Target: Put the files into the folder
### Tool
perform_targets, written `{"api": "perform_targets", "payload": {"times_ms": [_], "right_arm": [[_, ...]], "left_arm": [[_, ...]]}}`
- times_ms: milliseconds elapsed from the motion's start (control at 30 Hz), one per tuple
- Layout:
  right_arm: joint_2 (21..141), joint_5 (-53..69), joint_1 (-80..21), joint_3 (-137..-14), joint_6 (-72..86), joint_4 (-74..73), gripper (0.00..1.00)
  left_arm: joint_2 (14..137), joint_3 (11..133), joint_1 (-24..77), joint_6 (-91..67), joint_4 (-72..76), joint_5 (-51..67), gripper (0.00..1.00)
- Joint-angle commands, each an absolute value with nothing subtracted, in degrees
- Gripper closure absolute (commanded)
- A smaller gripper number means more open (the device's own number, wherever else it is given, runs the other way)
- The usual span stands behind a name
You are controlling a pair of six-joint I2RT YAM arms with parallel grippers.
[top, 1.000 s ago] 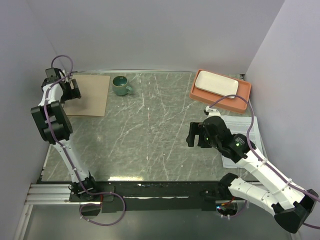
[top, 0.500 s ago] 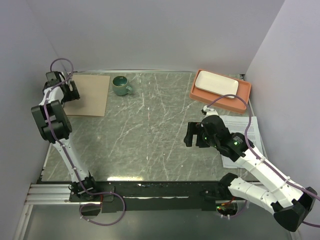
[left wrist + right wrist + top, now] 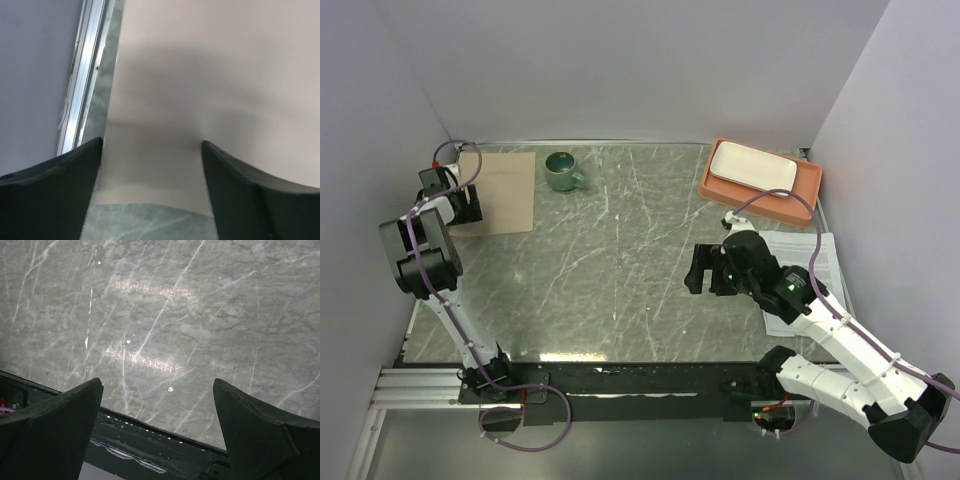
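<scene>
Veined marble table point(image 3: 620, 260) (pale walls point(image 3: 620, 70))

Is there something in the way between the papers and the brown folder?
Mostly bare table lies between the files on the right and the folder on the left. The green cup stands just beside the folder's right edge, close to that path. The right arm partly covers the files.

Left gripper point(image 3: 468, 197) hangs over edge of folder point(image 3: 507, 190)

We see the folder point(image 3: 505, 190) lying flat at the far left; it is tan and plain, showing one page-sized face; the files point(image 3: 808, 252), white sheets with black text, lie flat at the right, partly covered, well apart from it.
</scene>
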State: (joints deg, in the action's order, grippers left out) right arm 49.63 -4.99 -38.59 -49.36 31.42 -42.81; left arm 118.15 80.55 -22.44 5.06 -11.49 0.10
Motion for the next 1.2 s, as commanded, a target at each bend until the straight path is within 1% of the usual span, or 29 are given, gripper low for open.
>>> {"api": "perform_targets", "payload": {"times_ms": [0,133,167,200,300,467,633,800,900,933,967,1067,1133,1167], "right_arm": [[48.1,-4.7,-39.0,-48.8,32.3,-40.7,0.03],[47.3,-4.0,-39.0,-47.6,32.8,-40.2,0.05],[47.0,-4.0,-39.1,-47.4,32.8,-40.2,0.05],[46.8,-3.7,-39.1,-46.9,33.0,-40.2,0.05],[46.1,-3.3,-39.0,-45.8,33.6,-39.9,0.06],[44.5,-2.5,-39.0,-43.9,34.4,-39.3,0.06],[43.7,-2.0,-39.1,-42.3,35.2,-39.0,0.07],[43.2,-1.4,-39.1,-41.5,36.0,-38.3,0.07],[43.1,-1.0,-39.1,-41.0,36.4,-37.2,0.07],[43.2,-0.8,-39.1,-40.9,36.4,-36.7,0.07],[43.3,-0.7,-39.2,-40.9,36.6,-36.6,0.07],[43.8,-0.4,-39.1,-40.7,36.6,-36.0,0.07],[43.8,-0.3,-39.1,-40.5,36.8,-35.8,0.07],[43.8,-0.3,-39.2,-40.3,37.0,-35.4,0.07]], "left_arm": [[114.6,71.0,-22.8,11.1,-12.1,-1.5,0.21],[111.3,64.4,-22.7,14.1,-11.0,-0.4,0.30],[110.5,61.7,-22.8,15.5,-10.9,0.6,0.34],[109.1,60.3,-22.8,16.3,-10.7,0.8,0.35],[105.7,54.3,-22.8,19.3,-9.3,0.2,0.38],[99.8,44.2,-22.8,26.4,-6.2,-1.8,0.39],[92.6,39.8,-22.8,34.2,-8.6,-0.4,0.41],[83.6,45.3,-22.8,33.7,-15.4,2.5,0.36],[80.8,46.7,-22.3,35.1,-13.9,1.1,0.32],[80.4,45.4,-21.3,36.6,-10.6,0.2,0.30],[79.9,44.3,-20.4,37.8,-8.5,-4.2,0.30],[79.1,38.8,-16.3,41.6,-0.5,-10.8,0.29],[78.2,34.4,-12.9,43.8,4.9,-13.1,0.28],[77.4,33.0,-11.9,44.4,10.2,-14.2,0.28]]}}
